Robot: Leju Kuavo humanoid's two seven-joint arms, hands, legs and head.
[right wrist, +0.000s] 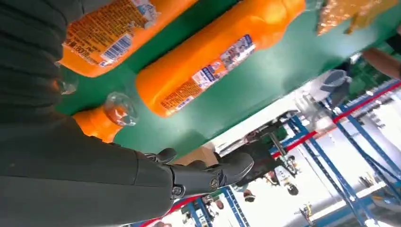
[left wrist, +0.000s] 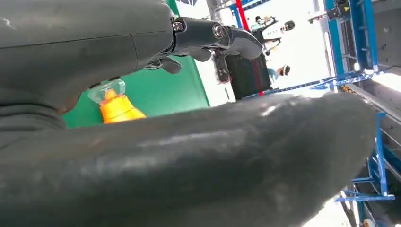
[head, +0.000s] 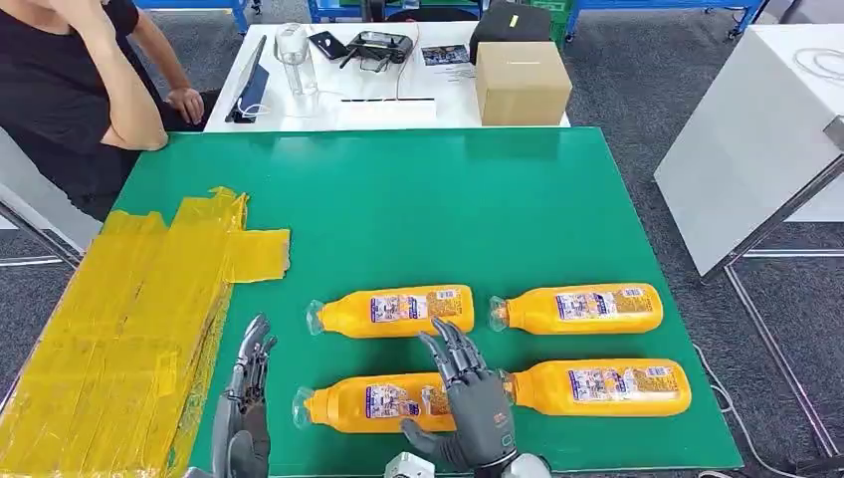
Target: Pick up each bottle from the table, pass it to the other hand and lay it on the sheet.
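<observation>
Several orange bottles lie on their sides on the green table (head: 418,199): near-left bottle (head: 373,402), far-left bottle (head: 393,311), far-right bottle (head: 579,308), near-right bottle (head: 599,386). My right hand (head: 466,398) hovers open over the near-left bottle's base end, fingers spread, holding nothing. My left hand (head: 247,393) stands open by the sheet's edge, left of that bottle. The yellow sheet (head: 129,319) covers the table's left side. In the right wrist view a bottle (right wrist: 213,61) lies beyond my fingers (right wrist: 208,172). A bottle's cap end (left wrist: 113,101) shows in the left wrist view.
A person in black (head: 70,90) sits at the far left corner. Behind the green table a white table (head: 398,100) carries a cardboard box (head: 522,82), a clear bottle (head: 295,58) and small items. Another white table (head: 756,129) stands to the right.
</observation>
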